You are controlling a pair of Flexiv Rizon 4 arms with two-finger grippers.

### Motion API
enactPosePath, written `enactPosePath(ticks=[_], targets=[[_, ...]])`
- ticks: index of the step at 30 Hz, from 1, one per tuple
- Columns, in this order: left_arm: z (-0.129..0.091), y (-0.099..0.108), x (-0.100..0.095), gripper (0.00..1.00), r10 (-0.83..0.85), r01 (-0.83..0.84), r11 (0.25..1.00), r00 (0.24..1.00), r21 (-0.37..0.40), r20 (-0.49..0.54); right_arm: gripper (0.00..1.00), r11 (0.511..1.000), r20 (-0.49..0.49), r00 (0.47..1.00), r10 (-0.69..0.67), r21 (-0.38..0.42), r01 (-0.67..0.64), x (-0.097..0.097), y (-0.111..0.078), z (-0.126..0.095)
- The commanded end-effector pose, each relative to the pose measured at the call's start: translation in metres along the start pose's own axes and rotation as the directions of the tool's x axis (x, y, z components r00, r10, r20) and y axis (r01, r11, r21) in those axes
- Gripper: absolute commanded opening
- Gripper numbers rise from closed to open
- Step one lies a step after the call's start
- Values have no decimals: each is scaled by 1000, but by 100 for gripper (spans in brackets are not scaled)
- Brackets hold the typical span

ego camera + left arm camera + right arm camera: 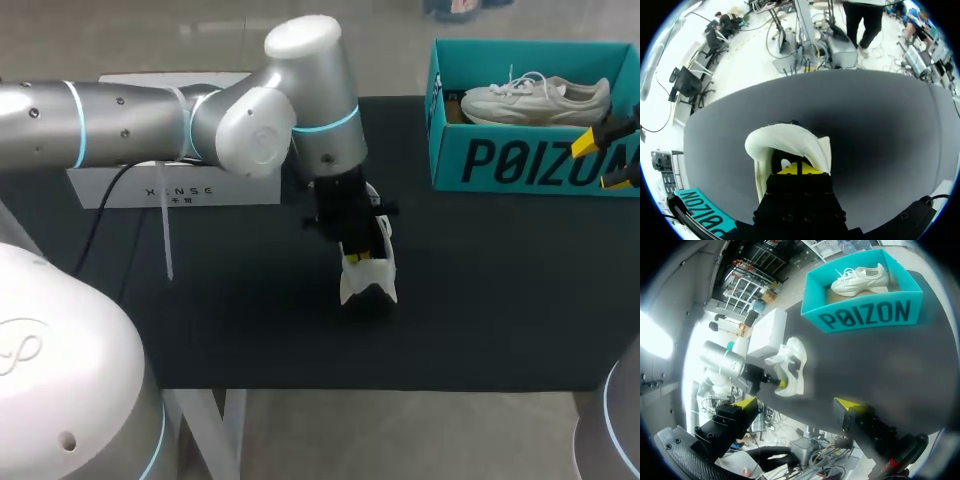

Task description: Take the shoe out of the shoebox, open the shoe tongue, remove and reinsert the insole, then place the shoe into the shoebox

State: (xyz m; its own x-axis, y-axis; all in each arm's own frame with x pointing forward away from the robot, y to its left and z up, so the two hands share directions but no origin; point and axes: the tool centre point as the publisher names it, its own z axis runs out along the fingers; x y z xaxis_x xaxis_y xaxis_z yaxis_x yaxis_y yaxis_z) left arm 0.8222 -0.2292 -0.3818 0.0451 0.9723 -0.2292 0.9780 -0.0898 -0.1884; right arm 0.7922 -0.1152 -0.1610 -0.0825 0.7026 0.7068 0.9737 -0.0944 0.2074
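White shoe point(368, 278) stands mid-table point(200, 320), long axis running roughly near-to-far. My left pincer point(799, 168) sits down in its mouth; whether it grips, I cannot tell. Right pincer point(795, 405) spread wide, empty, nearer the box point(530, 165) at far right.

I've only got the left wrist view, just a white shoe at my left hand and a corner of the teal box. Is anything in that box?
Observer: Yes, a second white shoe lies inside the shoebox.
Operator: And the right hand?
Observer: The right hand is open and empty, near the shoebox's right end.
Operator: Anything else on the table?
Observer: A white box stands at the far left, partly under the left arm.
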Motion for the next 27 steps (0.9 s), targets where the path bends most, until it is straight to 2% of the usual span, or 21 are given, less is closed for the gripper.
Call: enactPosePath(ticks=[1,9,15,20,25,27], targets=[[11,5,-4,0,14,-13,1000,999,17,-36,100,1000,2,1000,1,0,-1,0,-1,0],[31,13,-2,0,23,-22,1000,999,8,-47,100,1000,2,1000,1,0,-1,0,-1,0],[44,17,-6,0,19,-19,1000,1000,3,11,100,1000,2,1000,1,0,-1,0,-1,0],[35,18,-10,0,7,-7,1000,1000,-8,26,100,1000,2,1000,1,0,-1,0,-1,0],[13,21,-8,0,3,-2,998,1000,-66,15,100,1000,2,1000,1,0,-1,0,-1,0],[9,25,-4,0,16,-18,993,1000,-115,-14,100,1000,2,1000,1,0,-1,0,-1,0]])
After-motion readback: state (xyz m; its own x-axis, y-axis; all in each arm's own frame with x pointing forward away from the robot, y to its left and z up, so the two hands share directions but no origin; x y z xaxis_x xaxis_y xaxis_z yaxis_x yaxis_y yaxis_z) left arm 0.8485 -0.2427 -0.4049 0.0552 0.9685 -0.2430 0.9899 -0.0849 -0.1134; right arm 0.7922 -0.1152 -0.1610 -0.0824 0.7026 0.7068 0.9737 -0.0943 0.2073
